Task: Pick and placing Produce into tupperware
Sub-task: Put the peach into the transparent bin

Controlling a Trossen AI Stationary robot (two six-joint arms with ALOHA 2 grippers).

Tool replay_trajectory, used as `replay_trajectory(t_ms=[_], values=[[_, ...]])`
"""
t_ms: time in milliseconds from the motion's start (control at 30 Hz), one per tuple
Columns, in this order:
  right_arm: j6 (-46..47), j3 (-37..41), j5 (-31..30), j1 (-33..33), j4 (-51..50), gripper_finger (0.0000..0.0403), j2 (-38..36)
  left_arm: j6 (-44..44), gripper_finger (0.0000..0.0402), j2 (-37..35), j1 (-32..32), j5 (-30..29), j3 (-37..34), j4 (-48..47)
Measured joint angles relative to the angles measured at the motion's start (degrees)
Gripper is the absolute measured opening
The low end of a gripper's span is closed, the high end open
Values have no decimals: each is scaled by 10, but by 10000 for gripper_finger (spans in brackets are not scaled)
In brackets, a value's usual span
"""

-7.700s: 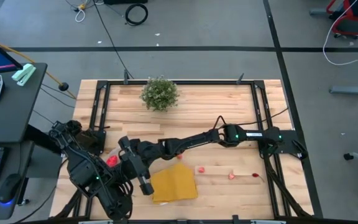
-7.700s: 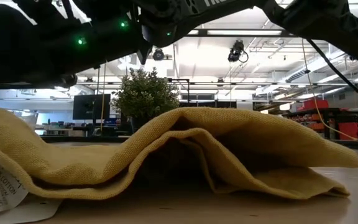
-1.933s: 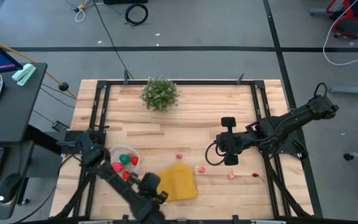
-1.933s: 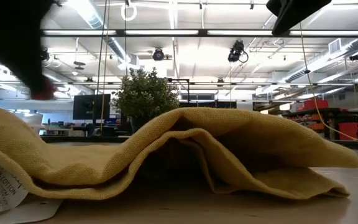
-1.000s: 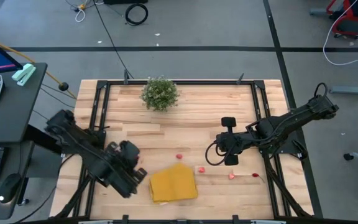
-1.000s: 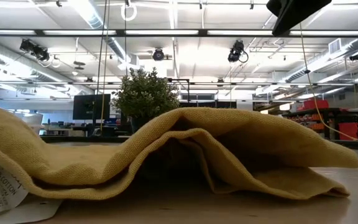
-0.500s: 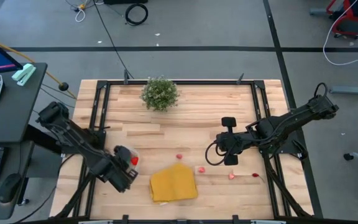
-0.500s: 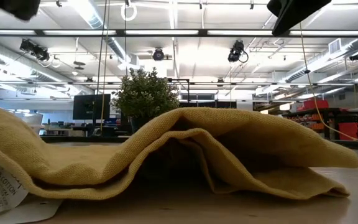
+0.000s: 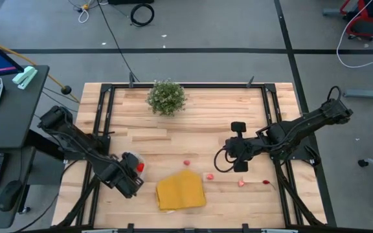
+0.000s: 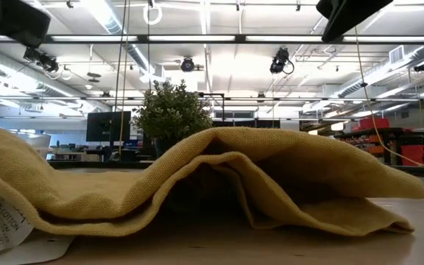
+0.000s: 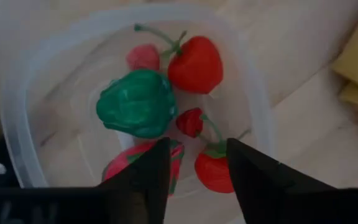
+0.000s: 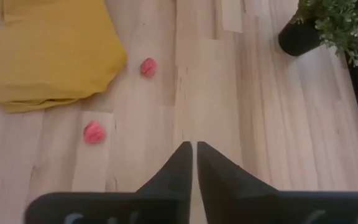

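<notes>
Several produce pieces (image 11: 139, 102) lie in the tupperware (image 11: 258, 118) near the surface's (image 9: 206, 116) left edge; the left hand (image 11: 197, 167) hovers above it, parted and empty. The right hand (image 12: 193, 163), fingers almost touching, holds nothing mid-surface

one tupperware (image 11: 253, 118) sits just past the left gripper's fingertips, holding six pieces of produce: one green pepper (image 11: 135, 102), one big red tomato (image 11: 194, 63), one pink piece (image 11: 143, 57), one small red piece (image 11: 190, 122), one red piece (image 11: 215, 172) beside the jaws and one red-and-green piece (image 11: 173, 163) between them. on the table (image 9: 206, 123) lie four more small pieces, one yellow cloth (image 9: 180, 190) and one potted plant (image 9: 166, 97).
</notes>
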State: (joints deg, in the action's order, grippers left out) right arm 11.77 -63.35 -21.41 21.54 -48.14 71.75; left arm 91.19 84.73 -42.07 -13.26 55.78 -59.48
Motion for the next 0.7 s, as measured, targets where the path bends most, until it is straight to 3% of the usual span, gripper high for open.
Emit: replay_trajectory(t_ms=[233,400,700], values=[[5,0,3,-4,0,101,3,-49,174,0,25,-9,83,-107],[34,5,59,-4,9,149,30,-63,157,0,39,-89,158,-174],[56,132,70,26,248,186,108,-144,134,0,41,-247,224,-179]])
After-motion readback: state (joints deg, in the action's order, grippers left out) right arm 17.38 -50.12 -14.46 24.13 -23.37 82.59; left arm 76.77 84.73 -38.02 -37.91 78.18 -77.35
